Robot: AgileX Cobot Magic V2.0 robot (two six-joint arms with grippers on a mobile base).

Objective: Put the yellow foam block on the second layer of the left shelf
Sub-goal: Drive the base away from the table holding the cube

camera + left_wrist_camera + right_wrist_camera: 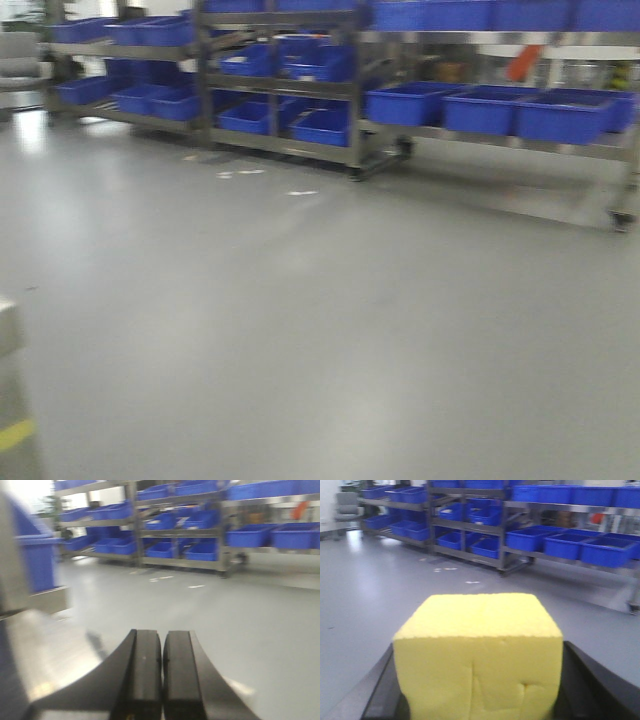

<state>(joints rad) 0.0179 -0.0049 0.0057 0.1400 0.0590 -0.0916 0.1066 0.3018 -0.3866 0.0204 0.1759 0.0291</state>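
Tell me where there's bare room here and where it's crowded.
The grey floor is open from the robot up to the racks, bare except for a few white scraps near the middle rack. The rack levels are crowded: blue bins sit side by side. The left wrist view shows a bare metal ledge beside a nearer blue bin.

The left gripper (161,672) has its fingers pressed together, empty; the right gripper (482,687) clamps the yellow foam block (477,630) from both sides.

Btm of yellow foam block (479,655) off-frame; blurry shelves (280,88).
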